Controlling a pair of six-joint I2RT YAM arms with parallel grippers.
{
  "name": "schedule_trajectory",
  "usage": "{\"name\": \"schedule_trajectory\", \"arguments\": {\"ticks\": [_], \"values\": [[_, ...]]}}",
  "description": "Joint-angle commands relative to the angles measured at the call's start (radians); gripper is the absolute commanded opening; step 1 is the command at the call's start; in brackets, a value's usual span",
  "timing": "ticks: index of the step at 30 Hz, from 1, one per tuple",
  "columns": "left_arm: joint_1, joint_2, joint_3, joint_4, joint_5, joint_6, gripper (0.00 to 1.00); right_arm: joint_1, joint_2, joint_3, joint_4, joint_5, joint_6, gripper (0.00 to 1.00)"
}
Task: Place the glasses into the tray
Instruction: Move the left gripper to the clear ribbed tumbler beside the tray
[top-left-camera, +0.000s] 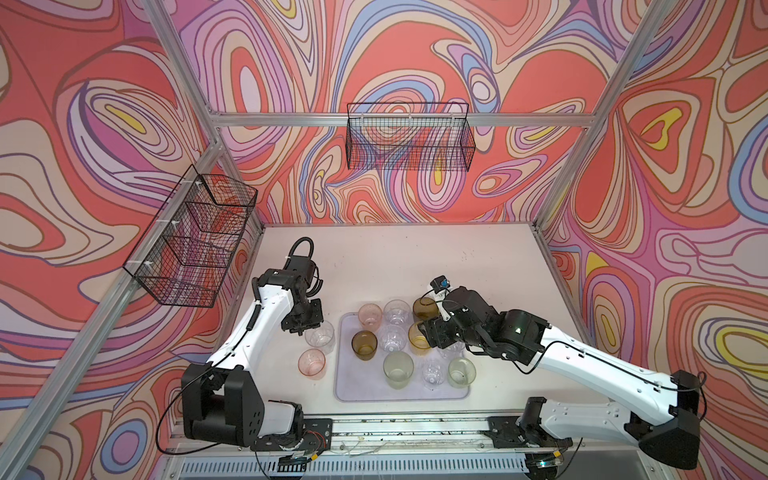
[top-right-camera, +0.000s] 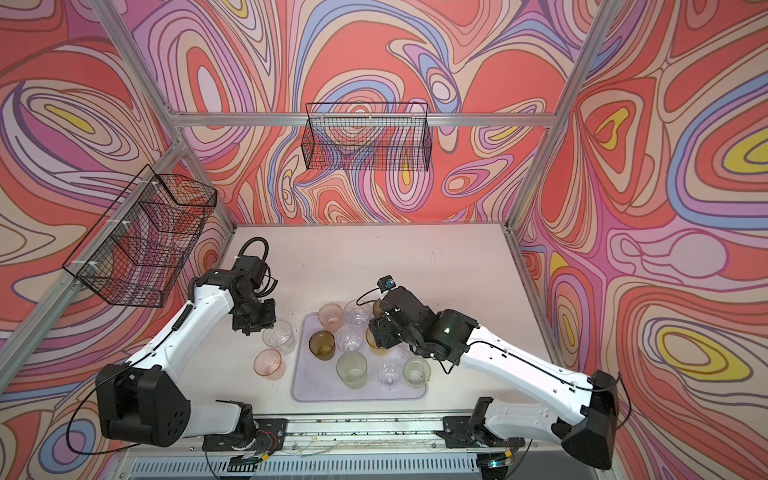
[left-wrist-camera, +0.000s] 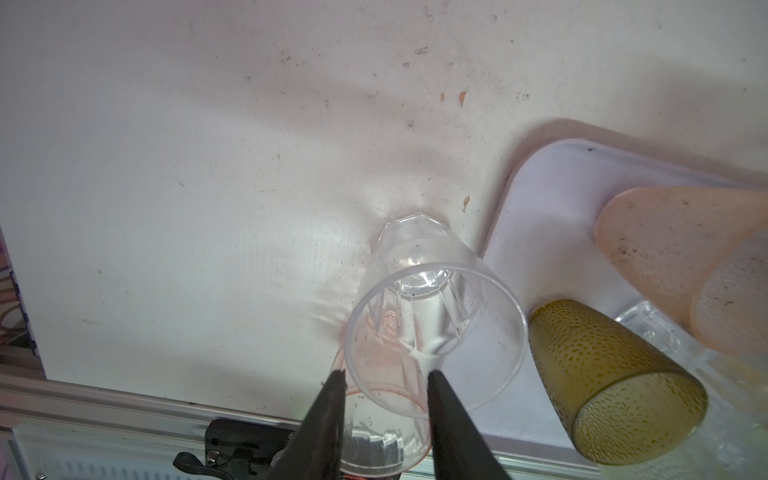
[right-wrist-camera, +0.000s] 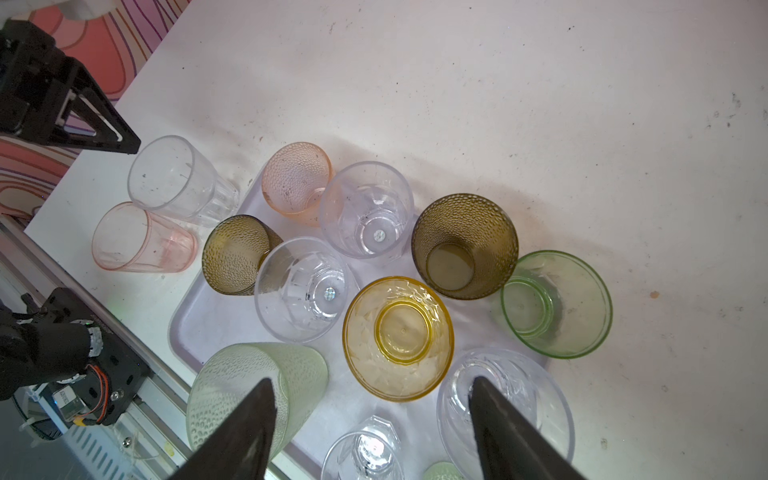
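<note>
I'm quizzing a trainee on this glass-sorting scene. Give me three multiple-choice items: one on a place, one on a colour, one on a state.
1. Relative to the tray, the clear tumbler nearest the left tool stands: A inside it; B beside it, on the table; C stacked in another glass.
2. The tumbler next to it on the table is: A amber; B green; C pink.
3. The right tool is: A open and empty; B shut on a glass; C shut on the tray rim.
Key: B, it stands outside the rim; C, its wall is rosy; A, its fingers stand apart above the glasses.
</note>
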Motion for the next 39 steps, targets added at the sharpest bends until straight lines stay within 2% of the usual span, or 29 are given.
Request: {"name": "schedule_trajectory", "arguments": {"ticks": [1, 23, 39], "values": [[0.023, -0.007, -0.022, -0.027, 0.023, -0.026, 0.37, -0.004, 0.0, 0.003, -0.006, 0.02, -0.007, 0.76], [0.05, 0.109, -0.058, 0.019, 0.033, -0.05, 0.3, -0.003, -0.014, -0.017, 0.0, 0.044, 0.017, 0.77], [0.05, 0.124, -0.056, 0.03, 0.035, -0.04, 0.1, -0.004, -0.009, -0.018, -0.001, 0.047, 0.016, 0.77]]}}
